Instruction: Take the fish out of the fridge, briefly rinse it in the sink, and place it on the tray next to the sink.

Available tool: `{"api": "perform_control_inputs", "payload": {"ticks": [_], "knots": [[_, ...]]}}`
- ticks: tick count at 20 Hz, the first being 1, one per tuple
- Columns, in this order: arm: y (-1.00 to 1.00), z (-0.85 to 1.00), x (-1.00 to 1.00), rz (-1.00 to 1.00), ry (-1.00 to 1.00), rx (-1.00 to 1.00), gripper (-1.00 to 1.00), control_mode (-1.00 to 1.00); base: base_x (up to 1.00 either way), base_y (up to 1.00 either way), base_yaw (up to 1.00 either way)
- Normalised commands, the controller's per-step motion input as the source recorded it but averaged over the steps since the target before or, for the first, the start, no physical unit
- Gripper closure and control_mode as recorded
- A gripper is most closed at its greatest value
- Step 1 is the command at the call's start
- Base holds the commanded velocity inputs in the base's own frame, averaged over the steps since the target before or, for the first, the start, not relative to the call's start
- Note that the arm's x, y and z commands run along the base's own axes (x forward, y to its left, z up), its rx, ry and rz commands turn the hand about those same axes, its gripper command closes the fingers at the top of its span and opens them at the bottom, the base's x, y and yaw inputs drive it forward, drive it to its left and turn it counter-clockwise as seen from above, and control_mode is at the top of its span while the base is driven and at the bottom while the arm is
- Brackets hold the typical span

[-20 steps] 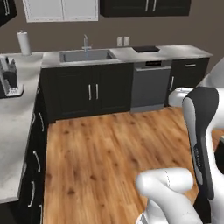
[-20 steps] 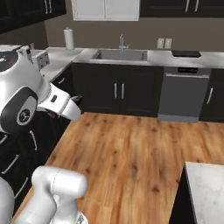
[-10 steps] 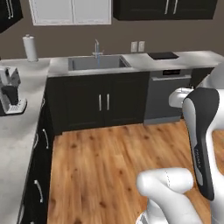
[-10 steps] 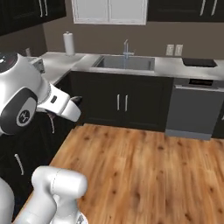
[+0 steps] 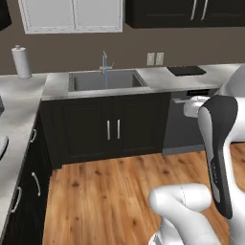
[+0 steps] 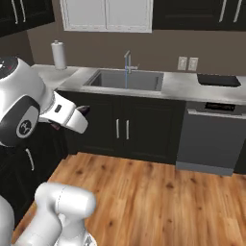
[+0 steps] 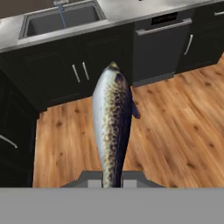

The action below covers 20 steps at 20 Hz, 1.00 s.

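Grey marble bench (image 5: 57,86) crosses the upper half of the left base view, with the sink (image 5: 105,80) sunk in it at upper centre and the black tray (image 5: 186,71) at upper right. In the right base view, the sink (image 6: 126,79) sits upper centre, the tray (image 6: 218,80) far right. In the hand view, the fingers (image 7: 112,181) pinch the fish (image 7: 112,131) by its tail, which stands mid-frame over wood floor (image 7: 175,127).

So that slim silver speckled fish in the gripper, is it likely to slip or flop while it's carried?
The slim silver speckled fish probably stays stiff: it juts straight out from the gripper. Its smooth, tapered body, pinched near one end, could slip or pivot.
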Motion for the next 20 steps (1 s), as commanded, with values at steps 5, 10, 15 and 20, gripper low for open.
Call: {"api": "perform_control_inputs", "payload": {"ticks": [5, 10, 15, 20], "knots": [[0.0, 0.0, 0.0, 0.0, 0.0, 0.0, 1.0, 1.0, 1.0, -0.63, 0.05], [0.0, 0.0, 0.0, 0.0, 0.0, 0.0, 1.0, 1.0, 1.0, -0.14, 0.0], [0.0, 0.0, 0.0, 0.0, 0.0, 0.0, 1.0, 1.0, 1.0, 0.0, 0.02], [0.0, 0.0, 0.0, 0.0, 0.0, 0.0, 1.0, 1.0, 0.98, 0.0, 0.05]]}}
